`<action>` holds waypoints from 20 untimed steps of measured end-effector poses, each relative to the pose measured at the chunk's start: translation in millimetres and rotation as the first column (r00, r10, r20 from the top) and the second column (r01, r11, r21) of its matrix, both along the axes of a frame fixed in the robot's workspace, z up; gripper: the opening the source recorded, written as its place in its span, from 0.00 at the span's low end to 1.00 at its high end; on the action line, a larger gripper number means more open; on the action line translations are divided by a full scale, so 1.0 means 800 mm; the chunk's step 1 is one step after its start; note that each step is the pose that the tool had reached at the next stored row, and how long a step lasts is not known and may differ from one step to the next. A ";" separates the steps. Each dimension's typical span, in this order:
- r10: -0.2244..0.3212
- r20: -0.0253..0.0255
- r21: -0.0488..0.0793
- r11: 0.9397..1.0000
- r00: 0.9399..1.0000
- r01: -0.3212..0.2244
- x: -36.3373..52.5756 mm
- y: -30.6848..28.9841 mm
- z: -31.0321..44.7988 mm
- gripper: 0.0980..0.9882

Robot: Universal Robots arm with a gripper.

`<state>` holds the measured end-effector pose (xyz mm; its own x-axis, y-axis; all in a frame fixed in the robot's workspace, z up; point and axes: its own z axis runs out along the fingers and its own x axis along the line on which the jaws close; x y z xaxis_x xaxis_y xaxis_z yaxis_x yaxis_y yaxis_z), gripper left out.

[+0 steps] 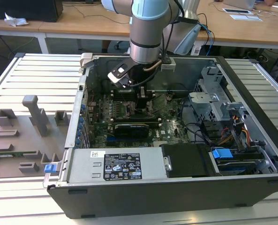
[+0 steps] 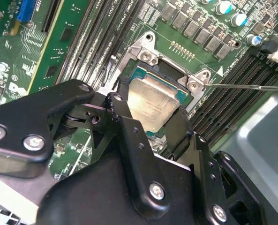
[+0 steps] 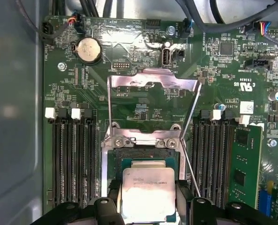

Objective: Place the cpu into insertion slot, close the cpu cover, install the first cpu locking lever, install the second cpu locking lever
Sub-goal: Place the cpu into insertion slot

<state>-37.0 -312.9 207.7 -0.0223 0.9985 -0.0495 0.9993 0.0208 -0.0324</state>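
Inside the computer case (image 1: 176,197), at twelve o'clock from the power supply (image 1: 115,164) in the exterior view, the gripper (image 1: 143,104) clamped the cpu (image 3: 146,187) between narrowed jaws over the insertion slot (image 3: 143,152), perhaps already touching it. It wanted lowering level and square, with the cpu cover (image 3: 153,77) open.

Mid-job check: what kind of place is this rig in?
Probably a robotics lab or workshop: the open computer case lies on a slatted metal table, a grey fixture board beside it, wooden desks with cables behind. The gripper holds the cpu inside the case.
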 end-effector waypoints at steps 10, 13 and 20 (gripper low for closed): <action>-0.021 0.000 0.000 1.000 1.000 0.021 0.003 0.0044 -0.0074 0.50; -0.021 0.000 0.000 1.000 1.000 0.021 0.003 0.0045 -0.0088 0.50; -0.021 0.000 0.000 1.000 1.000 0.021 0.004 0.0045 -0.0097 0.50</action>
